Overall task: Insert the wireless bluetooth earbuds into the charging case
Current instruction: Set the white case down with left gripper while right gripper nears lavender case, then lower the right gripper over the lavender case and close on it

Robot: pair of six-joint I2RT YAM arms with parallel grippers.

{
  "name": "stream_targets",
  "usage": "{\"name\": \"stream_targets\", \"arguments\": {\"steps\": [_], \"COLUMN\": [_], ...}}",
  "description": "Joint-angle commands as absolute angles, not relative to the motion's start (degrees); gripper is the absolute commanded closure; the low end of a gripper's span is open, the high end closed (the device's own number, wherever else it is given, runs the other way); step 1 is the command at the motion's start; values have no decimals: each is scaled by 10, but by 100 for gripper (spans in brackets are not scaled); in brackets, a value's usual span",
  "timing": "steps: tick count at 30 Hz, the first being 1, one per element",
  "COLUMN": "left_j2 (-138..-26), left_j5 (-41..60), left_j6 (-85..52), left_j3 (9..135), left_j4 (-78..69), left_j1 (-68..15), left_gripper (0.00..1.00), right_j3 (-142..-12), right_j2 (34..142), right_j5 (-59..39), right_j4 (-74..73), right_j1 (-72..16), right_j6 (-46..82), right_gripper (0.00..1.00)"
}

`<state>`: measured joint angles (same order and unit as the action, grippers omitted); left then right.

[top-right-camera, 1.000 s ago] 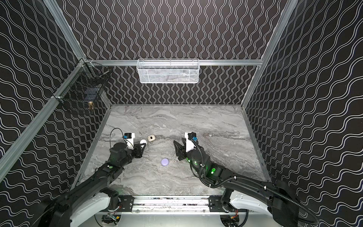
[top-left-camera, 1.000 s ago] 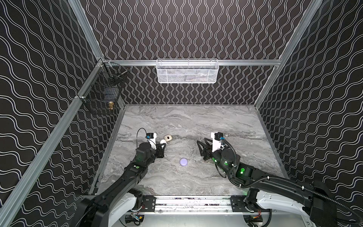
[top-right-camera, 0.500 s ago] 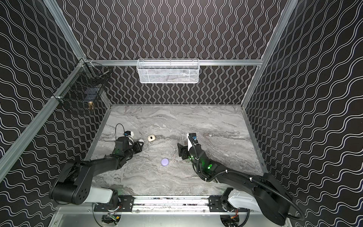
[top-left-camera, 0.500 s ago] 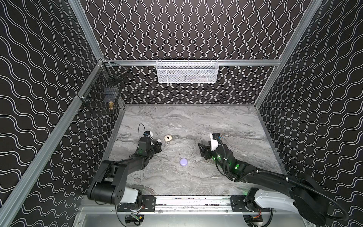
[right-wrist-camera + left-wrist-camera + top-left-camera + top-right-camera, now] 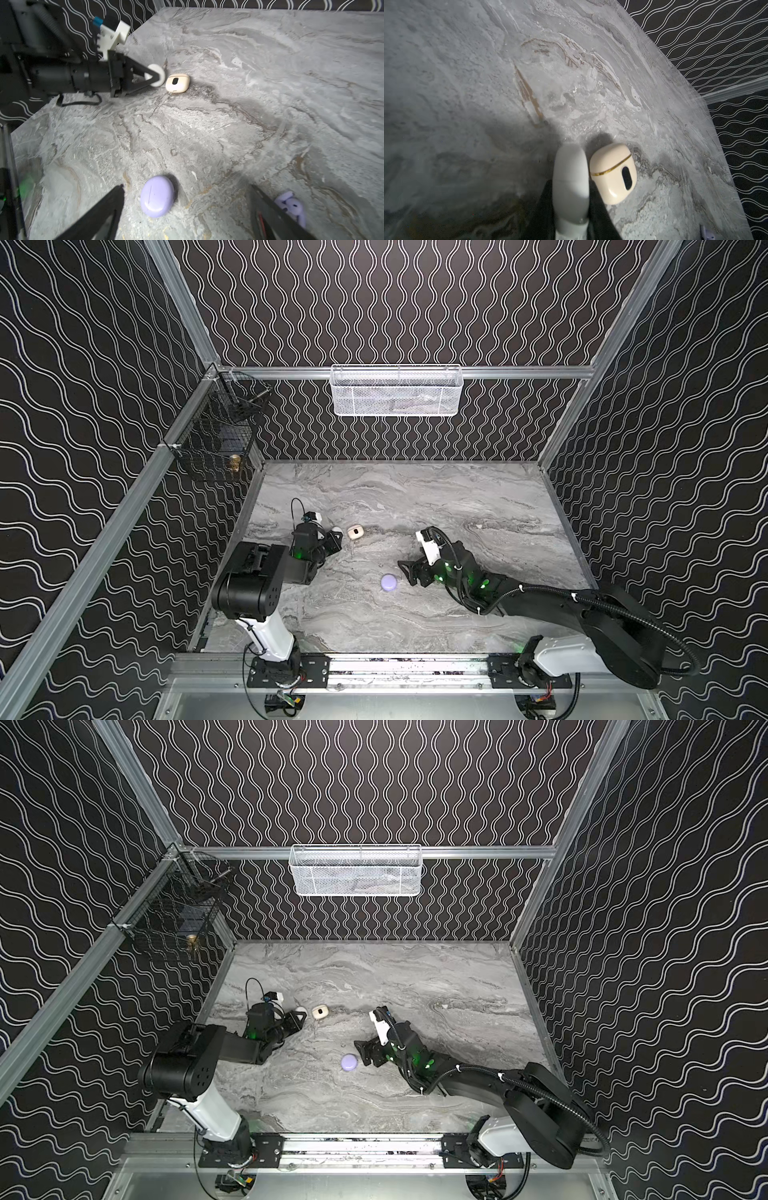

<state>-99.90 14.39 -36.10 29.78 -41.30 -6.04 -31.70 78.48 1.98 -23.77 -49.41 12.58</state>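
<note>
Both top views show grey marbled tabletop (image 5: 415, 497) inside black wavy-lined walls (image 5: 395, 302).

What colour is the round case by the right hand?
Lavender round case; clearest in right wrist view.

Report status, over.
Left gripper: jaws shut on white case. Right gripper: jaws open, lavender case ahead. Lavender earbuds out of case. Nothing blocking.

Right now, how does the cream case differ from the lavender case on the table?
The cream case is a rounded block with a gold band and a dark oval window; the lavender case is a plain round pebble. The cream case lies beside the white case clamped in the left gripper; the lavender case lies free ahead of the open right gripper. Both are shut, resting on the table.
</note>
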Motion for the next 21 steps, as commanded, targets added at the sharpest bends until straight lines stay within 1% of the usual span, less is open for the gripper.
{"name": "stream_targets", "arguments": {"steps": [1, 2, 4, 6, 7, 14, 17, 21], "left_j2": [-1004, -998, -979, -951, -936, -808, -727, -591], "left_j5": [159, 161, 158, 153, 152, 130, 138, 140], "left_j6": [-370, -370, -366, -360, -356, -323, -306, -297], "left_j3": [306, 305, 304, 303, 300, 281, 269, 211], "left_j4": [-382, -378, -359, -323, -311, -206, -145, -84], "left_j1": [-54, -52, -48, -46, -46, -42, -42, -42], "left_gripper": [75, 58, 31, 8, 1, 1, 1, 1], "right_j3": [-308, -305, -308, -313, -317, -333, -340, -351], "right_j2": [788, 791, 802, 817, 825, 862, 883, 909], "right_j5": [-22, -33, -53, -56, -54, -23, -9, -3], "right_j4": [-271, -276, -275, -274, -273, -248, -241, -234], "right_j1": [-496, -496, -497, -500, -502, -527, -537, -542], "right_j6": [112, 109, 103, 103, 104, 105, 109, 114], "right_gripper": [1, 1, 1, 1, 1, 1, 1, 1]}}
